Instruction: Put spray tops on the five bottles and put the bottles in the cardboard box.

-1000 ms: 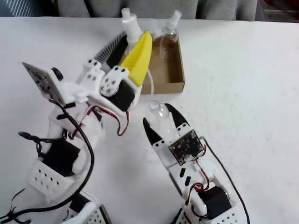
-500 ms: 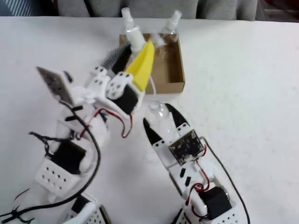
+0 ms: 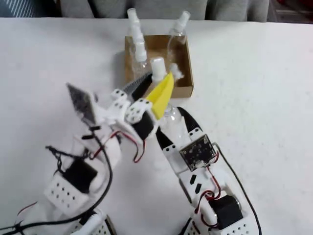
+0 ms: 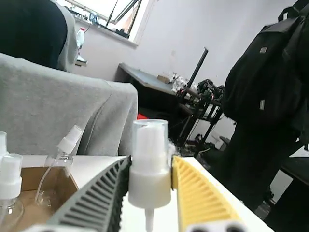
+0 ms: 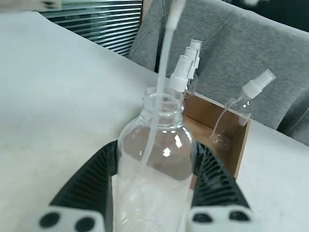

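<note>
On the white tabletop (image 3: 254,73), just beside the brown cardboard box (image 3: 188,84), the right claw (image 5: 153,169) hugs the clear plastic bottle (image 5: 154,145), probably light and slick, round its belly. The left claw (image 4: 150,166) pinches the white spray top (image 4: 149,145) by its stiff collar, its bendy tube entering the neck.

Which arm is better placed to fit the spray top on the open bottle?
Left: the left claw holds the spray top above the bottle, tube inside; the right claw grips the bottle.
</note>
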